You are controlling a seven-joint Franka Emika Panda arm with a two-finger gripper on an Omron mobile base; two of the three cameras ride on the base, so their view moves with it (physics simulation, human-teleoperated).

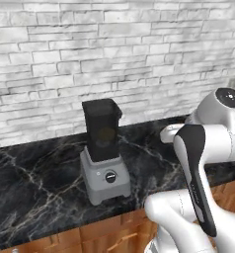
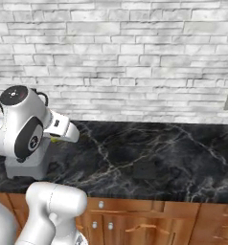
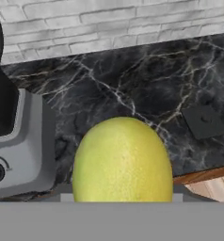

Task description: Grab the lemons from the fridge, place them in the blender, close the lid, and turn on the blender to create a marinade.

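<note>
Lemon [image 3: 122,160] clamped in the end effector, above the counter [image 3: 132,89], right of the blender [image 3: 17,136].

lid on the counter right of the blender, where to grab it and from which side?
The lid lies flat on the black marble counter, apart from the blender. Probably come straight down from above and pinch two opposite edges: it sits too low for a side approach. The gripper holds a lemon, so that goes first.
</note>
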